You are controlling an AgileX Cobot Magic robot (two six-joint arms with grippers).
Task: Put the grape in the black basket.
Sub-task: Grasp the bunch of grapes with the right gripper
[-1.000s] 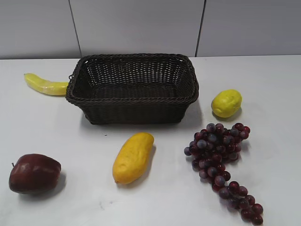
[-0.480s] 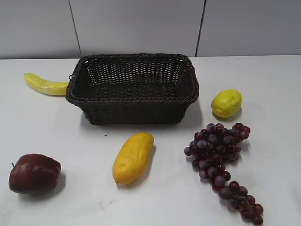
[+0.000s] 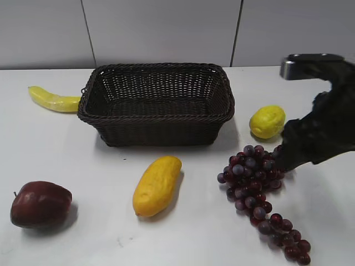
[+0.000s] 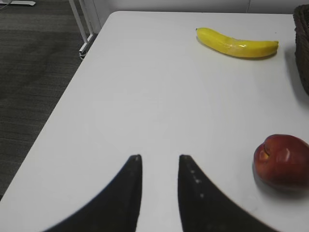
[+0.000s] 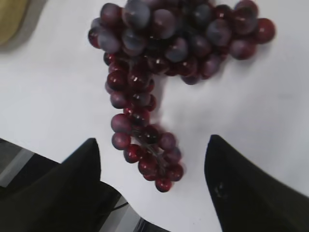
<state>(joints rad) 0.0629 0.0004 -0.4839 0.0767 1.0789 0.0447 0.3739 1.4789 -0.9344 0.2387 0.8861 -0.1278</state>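
The grape lies on the white table at the front right, its wide end towards the black basket and its tail towards the front edge. The basket stands at the back centre and has nothing in it. My right gripper hangs over the wide end of the bunch. In the right wrist view it is wide open, with the tail of the grape between its fingers and untouched. My left gripper is open with a narrow gap and empty, above bare table; it is out of the exterior view.
A yellow lemon sits right of the basket, close to my right arm. A yellow mango lies in front of the basket. A dark red apple is at the front left and a banana at the back left. The table's left edge is near my left gripper.
My right arm has come into the exterior view from the right and now hangs over the grape. The fruit and the basket have not moved.
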